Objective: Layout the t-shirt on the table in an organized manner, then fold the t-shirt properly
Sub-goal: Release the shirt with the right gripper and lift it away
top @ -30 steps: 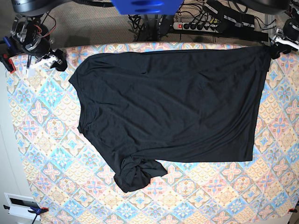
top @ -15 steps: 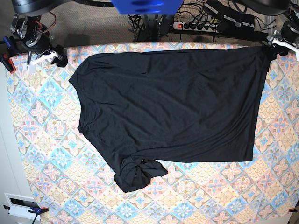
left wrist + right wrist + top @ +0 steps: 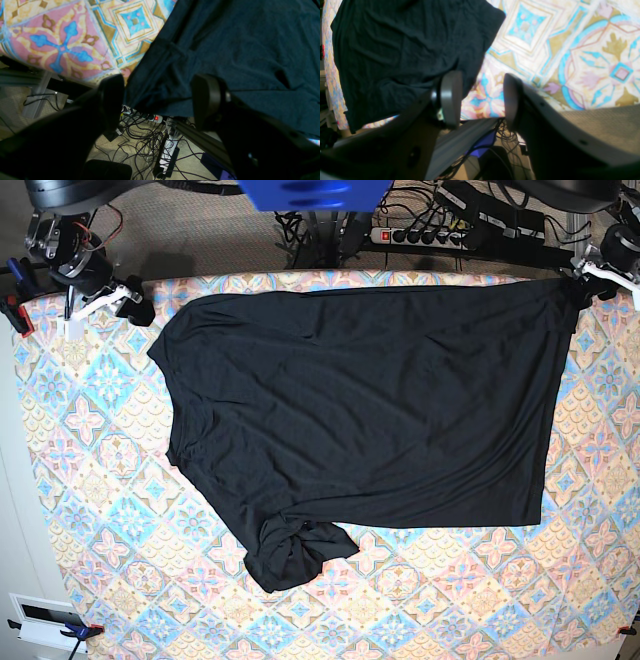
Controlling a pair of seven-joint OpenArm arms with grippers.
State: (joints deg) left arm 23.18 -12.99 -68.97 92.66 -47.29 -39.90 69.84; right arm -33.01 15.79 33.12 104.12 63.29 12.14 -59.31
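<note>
The black t-shirt [image 3: 360, 410] lies spread on the patterned table [image 3: 110, 480], collar side to the left and hem to the right. Its near sleeve [image 3: 290, 552] is bunched in a twist. My left gripper [image 3: 590, 285] is at the far right corner. In the left wrist view it [image 3: 158, 100] stands open astride the t-shirt's [image 3: 237, 50] hem corner at the table [image 3: 62, 45] edge. My right gripper [image 3: 112, 305] is at the far left corner. In the right wrist view it [image 3: 480, 100] is open over the table [image 3: 570, 50], beside the t-shirt's [image 3: 395, 50] far sleeve, with nothing between its fingers.
Beyond the table's far edge a power strip [image 3: 420, 232] and tangled cables lie on the floor, with a blue housing [image 3: 315, 192] overhead. A red clamp [image 3: 18, 315] grips the far left table corner. A white box [image 3: 45, 620] sits off the near left corner.
The right gripper has shifted slightly up and toward the shirt's far sleeve. The left gripper has hardly moved at the hem corner. The shirt has not moved.
</note>
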